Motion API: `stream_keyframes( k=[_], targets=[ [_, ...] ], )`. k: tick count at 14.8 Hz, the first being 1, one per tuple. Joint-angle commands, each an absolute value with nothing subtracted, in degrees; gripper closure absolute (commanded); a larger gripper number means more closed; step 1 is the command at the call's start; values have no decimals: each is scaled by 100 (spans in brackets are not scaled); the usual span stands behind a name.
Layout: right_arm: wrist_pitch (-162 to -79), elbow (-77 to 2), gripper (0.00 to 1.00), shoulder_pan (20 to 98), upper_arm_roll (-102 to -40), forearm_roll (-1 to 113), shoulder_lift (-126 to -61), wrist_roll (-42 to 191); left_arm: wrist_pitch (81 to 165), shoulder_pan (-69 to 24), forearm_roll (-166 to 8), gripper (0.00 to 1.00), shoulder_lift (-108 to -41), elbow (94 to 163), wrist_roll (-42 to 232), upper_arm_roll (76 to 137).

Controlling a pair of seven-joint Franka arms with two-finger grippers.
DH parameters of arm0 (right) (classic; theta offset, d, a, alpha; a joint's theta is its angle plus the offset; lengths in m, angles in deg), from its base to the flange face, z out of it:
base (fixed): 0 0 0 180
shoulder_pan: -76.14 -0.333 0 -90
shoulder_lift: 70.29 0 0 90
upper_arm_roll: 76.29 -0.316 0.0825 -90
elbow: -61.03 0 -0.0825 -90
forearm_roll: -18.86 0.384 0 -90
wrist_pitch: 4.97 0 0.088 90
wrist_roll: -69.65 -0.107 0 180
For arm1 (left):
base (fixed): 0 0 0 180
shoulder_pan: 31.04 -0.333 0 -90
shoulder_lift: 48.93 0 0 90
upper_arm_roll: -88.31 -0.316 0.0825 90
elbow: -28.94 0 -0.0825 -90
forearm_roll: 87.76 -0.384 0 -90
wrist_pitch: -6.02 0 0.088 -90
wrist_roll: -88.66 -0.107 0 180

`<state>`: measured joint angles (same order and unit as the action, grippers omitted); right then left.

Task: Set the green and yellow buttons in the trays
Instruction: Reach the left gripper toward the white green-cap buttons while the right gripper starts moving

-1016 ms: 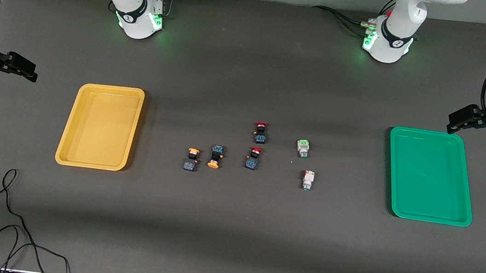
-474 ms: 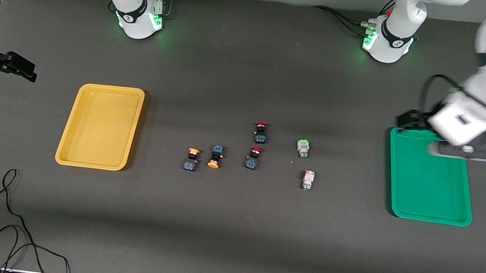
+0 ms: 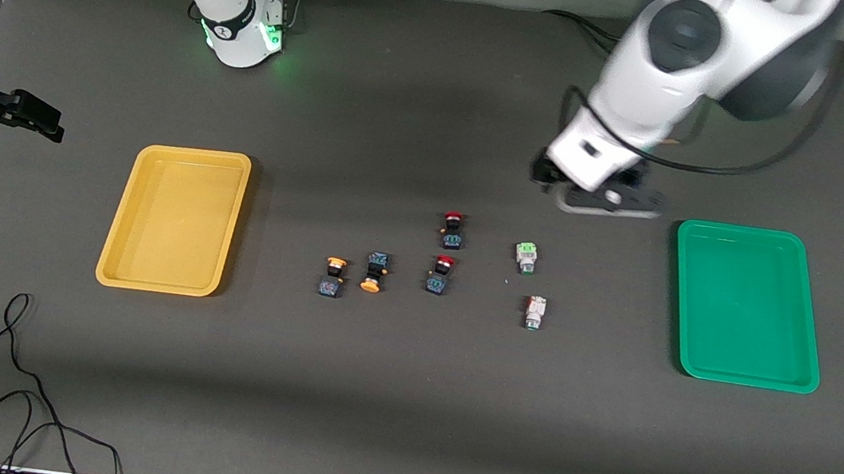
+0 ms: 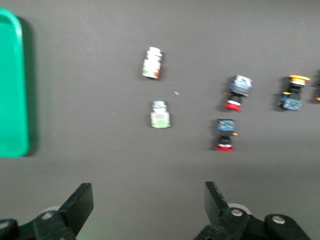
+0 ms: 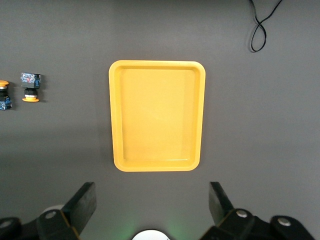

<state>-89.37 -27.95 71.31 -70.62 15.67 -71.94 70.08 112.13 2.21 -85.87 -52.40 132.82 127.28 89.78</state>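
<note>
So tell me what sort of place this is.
Probably a robotics lab bench: two Franka arms bolted to a dark-matted table, a yellow tray and a green tray, and push-button switches laid out for sorting.

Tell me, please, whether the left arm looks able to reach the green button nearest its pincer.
Probably yes: the open left pincer hovers over bare table beside that green button, with nothing between them.

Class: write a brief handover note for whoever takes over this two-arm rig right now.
Left gripper: open, empty, over bare table above the green and white buttons.
Right gripper: open, empty, waiting at its end of the table, outside the yellow tray.
Two yellow buttons lie mid-table beside two red-capped switches.
Done: nothing; yellow tray and green tray hold no buttons.
Left: all six.
</note>
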Motion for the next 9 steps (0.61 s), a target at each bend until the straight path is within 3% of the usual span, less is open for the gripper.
stream_keyframes(
  k=[1, 6, 9],
  targets=[
    [-8847, -2660, 0, 7139, -7058, 1972, -7248, 6765, 11499, 464, -8635, 1, -5498, 13336, 13155, 8866],
    [-8899, -2677, 0, 6772, -7172, 2482, -7476, 5667, 12228, 587, -8845, 1, -6123, 13607, 13129, 8866],
    [-9276, -2730, 0, 6131, -7172, 2501, -7897, 4708, 13595, 623, -9004, 1, -6237, 14554, 13129, 8866]
  ],
)
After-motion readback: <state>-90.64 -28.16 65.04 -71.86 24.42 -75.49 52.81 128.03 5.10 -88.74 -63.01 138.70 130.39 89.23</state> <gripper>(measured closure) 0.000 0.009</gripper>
